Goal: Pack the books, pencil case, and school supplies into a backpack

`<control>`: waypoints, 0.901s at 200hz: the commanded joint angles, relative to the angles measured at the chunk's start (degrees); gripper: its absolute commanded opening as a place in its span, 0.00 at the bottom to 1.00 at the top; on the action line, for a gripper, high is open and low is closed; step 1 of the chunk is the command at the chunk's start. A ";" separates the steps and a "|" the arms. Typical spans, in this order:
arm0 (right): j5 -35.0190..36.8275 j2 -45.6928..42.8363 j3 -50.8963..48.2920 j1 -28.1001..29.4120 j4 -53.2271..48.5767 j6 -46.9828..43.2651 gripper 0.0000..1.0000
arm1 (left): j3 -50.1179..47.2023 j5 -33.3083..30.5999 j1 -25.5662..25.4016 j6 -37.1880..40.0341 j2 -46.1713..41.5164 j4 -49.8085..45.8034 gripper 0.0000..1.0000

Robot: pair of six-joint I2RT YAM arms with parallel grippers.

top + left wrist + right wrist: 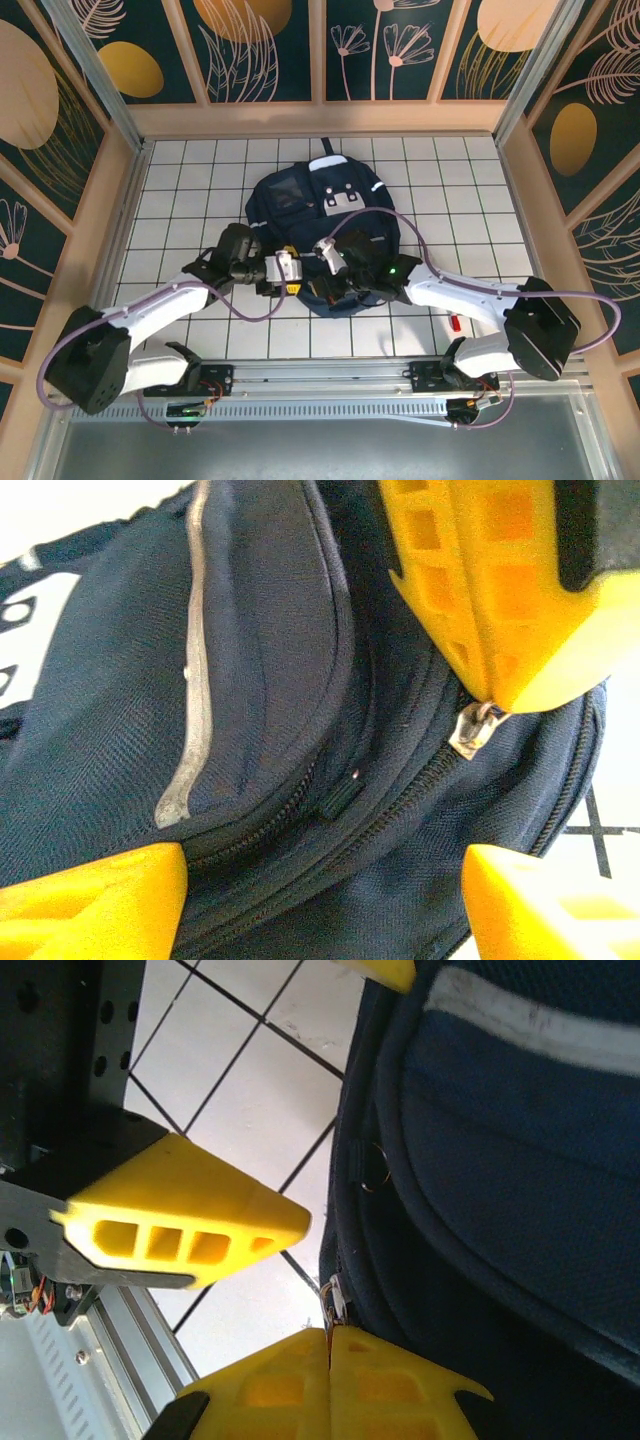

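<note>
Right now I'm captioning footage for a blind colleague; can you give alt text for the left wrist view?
The right tool, yellow, pinches the silver zipper pull on a navy-blue backpack with a grey stripe. The left tool is open, its fingers at the bottom corners.

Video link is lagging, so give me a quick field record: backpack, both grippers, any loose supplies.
backpack: lying flat on tiled table
right gripper: shut on zipper pull
left gripper: open, backpack's zipped edge between its fingers
red pen: loose on the table, right of backpack, near right arm
</note>
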 commanded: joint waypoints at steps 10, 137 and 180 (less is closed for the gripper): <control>-1.88 -3.15 -2.53 -0.56 1.96 3.51 0.00 | 3.11 -0.51 -3.30 6.17 6.63 4.78 0.65; 20.30 -5.84 0.07 -4.54 -25.20 13.21 0.00 | 3.70 -9.40 -2.86 9.92 5.34 3.56 0.00; 21.79 -8.29 -3.31 -12.69 -24.83 12.36 0.00 | 2.78 -7.17 0.89 9.76 1.14 1.03 0.00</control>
